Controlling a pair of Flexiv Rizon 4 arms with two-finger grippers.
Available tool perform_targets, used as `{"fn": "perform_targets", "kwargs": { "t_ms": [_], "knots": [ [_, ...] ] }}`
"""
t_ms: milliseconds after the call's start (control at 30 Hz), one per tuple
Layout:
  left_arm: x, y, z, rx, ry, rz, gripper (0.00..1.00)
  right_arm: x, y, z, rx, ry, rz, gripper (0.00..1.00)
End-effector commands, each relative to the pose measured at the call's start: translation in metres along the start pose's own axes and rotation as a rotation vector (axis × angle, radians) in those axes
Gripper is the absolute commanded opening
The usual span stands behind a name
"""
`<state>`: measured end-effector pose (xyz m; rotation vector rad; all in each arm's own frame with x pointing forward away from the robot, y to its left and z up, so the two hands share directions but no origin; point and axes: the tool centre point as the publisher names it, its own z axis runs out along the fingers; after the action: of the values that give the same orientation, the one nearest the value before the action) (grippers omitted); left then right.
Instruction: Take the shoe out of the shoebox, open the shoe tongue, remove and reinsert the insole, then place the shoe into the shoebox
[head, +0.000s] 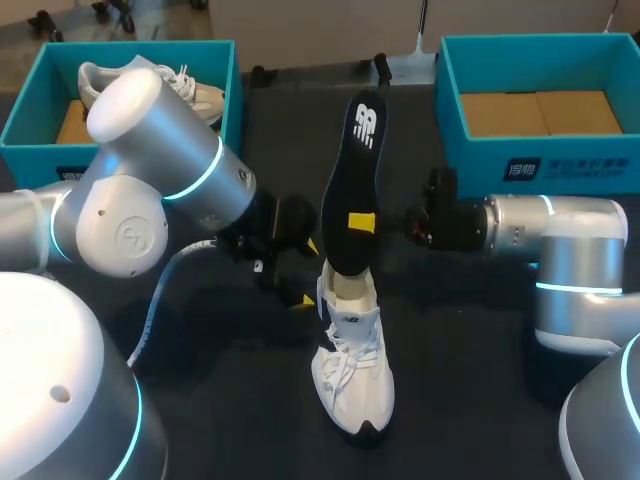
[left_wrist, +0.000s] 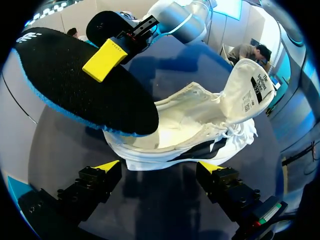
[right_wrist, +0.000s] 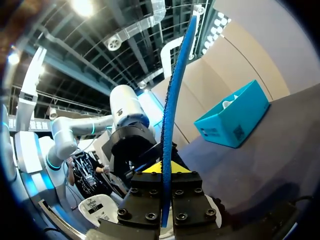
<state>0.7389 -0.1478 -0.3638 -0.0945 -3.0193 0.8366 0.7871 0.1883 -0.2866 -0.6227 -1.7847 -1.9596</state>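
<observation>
A white shoe (head: 352, 350) lies on the dark table, toe toward the front edge, with its tongue (left_wrist: 250, 87) folded open. The black insole (head: 352, 180), blue at the edge, stands upright with its lower end just above the shoe's opening. My right gripper (head: 362, 222) is shut on the insole's middle; in the right wrist view the insole (right_wrist: 172, 110) runs edge-on between the right gripper's (right_wrist: 165, 167) fingers. My left gripper (left_wrist: 159, 167) stands open just beside the shoe (left_wrist: 200, 125), at its heel end (head: 305, 272), holding nothing.
A teal shoebox (head: 20, 125) at the back left holds a second white shoe (head: 190, 90). Another teal shoebox (head: 450, 100) at the back right shows only its cardboard floor. Both arms flank the shoe at mid-table.
</observation>
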Motion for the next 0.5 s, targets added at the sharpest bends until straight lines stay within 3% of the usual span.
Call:
{"fn": "perform_targets", "kwargs": {
  "t_ms": [33,500],
  "knots": [
    [0.001,0.000,0.001,0.000,-0.003,0.000,1.00,-0.002,-0.002,0.005,0.004,-0.002,0.001,0.00],
    [0.001,0.000,0.001,0.000,-0.003,0.000,1.00,-0.005,-0.012,-0.001,0.018,-0.012,-0.025,0.00]
  ]
}}
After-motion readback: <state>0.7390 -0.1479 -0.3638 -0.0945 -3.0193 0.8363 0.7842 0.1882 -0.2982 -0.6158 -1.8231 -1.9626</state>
